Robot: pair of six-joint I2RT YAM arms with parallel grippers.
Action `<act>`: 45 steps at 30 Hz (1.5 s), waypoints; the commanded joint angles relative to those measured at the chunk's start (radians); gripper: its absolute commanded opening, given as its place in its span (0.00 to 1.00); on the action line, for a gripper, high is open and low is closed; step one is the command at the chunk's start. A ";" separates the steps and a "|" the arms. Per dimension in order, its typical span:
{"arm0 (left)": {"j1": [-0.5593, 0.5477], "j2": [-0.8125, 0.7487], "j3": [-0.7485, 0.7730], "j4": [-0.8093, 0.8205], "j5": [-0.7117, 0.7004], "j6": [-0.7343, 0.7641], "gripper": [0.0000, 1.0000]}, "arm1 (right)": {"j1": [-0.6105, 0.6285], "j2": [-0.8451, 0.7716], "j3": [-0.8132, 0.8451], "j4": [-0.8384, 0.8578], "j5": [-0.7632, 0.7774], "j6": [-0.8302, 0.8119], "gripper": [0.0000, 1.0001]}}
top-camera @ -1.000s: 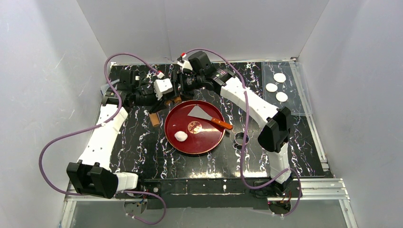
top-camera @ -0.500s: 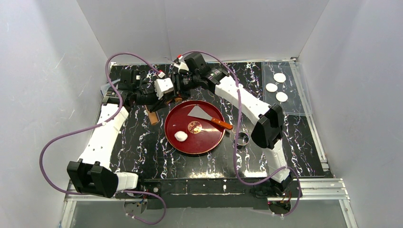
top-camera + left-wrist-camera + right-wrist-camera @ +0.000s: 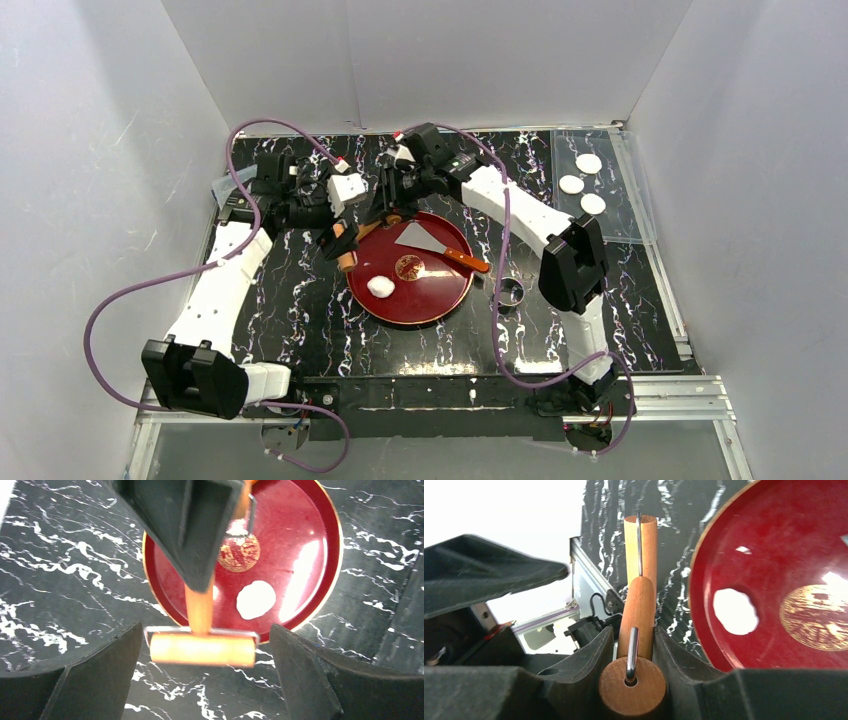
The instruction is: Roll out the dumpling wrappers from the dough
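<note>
A small white dough (image 3: 380, 286) lump lies on the left part of the red plate (image 3: 432, 298), also seen in the wrist views as the dough (image 3: 255, 600) (image 3: 735, 611). My right gripper (image 3: 387, 205) (image 3: 636, 636) is shut on the handle of a wooden roller (image 3: 345, 252) (image 3: 640, 605). The roller's drum (image 3: 202, 650) hangs over the plate's left rim, between the spread fingers of my open left gripper (image 3: 333, 238) (image 3: 205, 680), which do not touch it. Three round dumpling wrappers (image 3: 571, 184) lie at the back right.
A metal scraper (image 3: 428, 238) with an orange handle rests on the plate's far part. A small metal ring (image 3: 512, 292) stands on the black marbled table right of the plate. The wrappers lie on a clear sheet (image 3: 620, 215). White walls enclose the table.
My left gripper has opened and let go of the roller. My right gripper has closed on the handle and shifted the roller toward the plate's left rim.
</note>
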 commanded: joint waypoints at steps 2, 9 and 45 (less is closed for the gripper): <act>0.001 -0.049 -0.003 -0.103 0.082 -0.043 0.98 | -0.049 -0.098 -0.067 0.065 -0.011 -0.034 0.01; 0.011 0.003 -0.033 -0.056 -0.119 -0.540 0.98 | -0.078 -0.149 -0.103 -0.014 -0.032 -0.209 0.01; 0.166 0.194 -0.196 0.029 -0.250 -0.747 0.98 | -0.073 -0.362 -0.249 -0.257 0.095 -0.350 0.01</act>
